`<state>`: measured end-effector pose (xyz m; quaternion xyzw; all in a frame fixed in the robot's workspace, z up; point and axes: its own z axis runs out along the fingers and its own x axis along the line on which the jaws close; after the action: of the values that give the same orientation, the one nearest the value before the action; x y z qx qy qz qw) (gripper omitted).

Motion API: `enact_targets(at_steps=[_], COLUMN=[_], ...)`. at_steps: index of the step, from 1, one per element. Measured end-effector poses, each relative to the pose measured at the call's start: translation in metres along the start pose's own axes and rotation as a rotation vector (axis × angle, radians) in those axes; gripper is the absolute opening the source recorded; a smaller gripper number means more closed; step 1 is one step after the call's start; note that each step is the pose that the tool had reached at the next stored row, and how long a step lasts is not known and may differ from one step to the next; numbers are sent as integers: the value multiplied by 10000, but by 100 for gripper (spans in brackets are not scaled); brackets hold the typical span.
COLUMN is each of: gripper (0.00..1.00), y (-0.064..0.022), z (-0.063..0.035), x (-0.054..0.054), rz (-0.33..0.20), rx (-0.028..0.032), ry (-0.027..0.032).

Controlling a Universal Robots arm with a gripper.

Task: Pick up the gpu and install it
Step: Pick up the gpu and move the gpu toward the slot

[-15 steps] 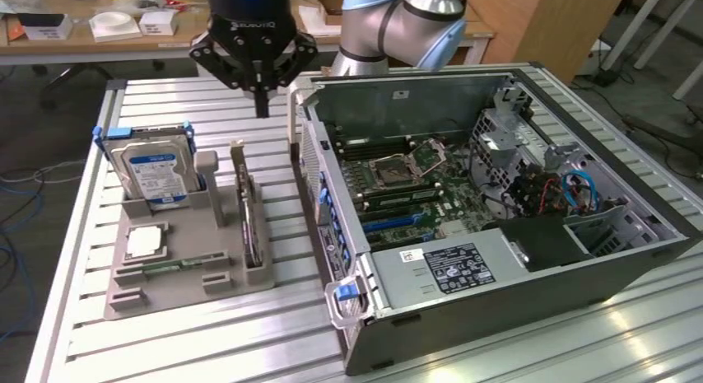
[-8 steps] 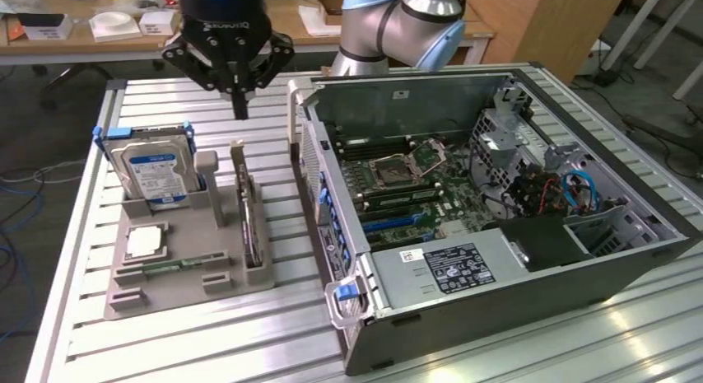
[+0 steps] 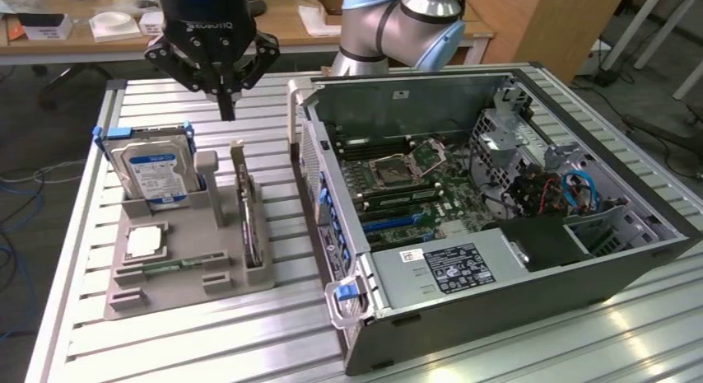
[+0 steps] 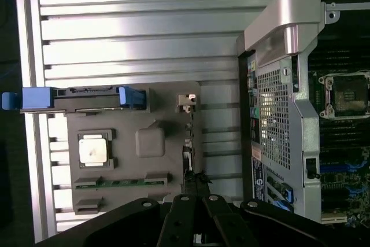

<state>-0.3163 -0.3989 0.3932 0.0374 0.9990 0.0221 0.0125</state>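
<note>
1. One gpu (image 3: 250, 225) stands on edge in a slot of the grey holder (image 3: 176, 272), on the side nearest the open computer case (image 3: 495, 235). The hard drive (image 3: 160, 173) stands upright at the holder's other side.
2. It probably handles as light and stiff but fragile. The bare upper edge of the board looks the safest hold, clear of the components.
3. It is a thin, dark board with a silvery bracket (image 3: 236, 156) at the end nearer the arm.
4. The gripper (image 3: 227, 111) hovers above that end, well apart from it, with its fingers closed together on nothing.
</note>
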Motion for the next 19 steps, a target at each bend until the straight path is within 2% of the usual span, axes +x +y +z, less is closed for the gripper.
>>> enact_targets(at_steps=[12, 14, 15, 17, 18, 19], gripper=[11, 23, 23, 35, 35, 41], y=[0, 0, 0, 0, 0, 0], z=[0, 0, 0, 0, 0, 0], x=[0, 0, 0, 0, 0, 0], rz=[0, 1, 1, 1, 1, 1], rx=[0, 0, 0, 0, 0, 0], ry=[0, -1, -1, 0, -1, 0])
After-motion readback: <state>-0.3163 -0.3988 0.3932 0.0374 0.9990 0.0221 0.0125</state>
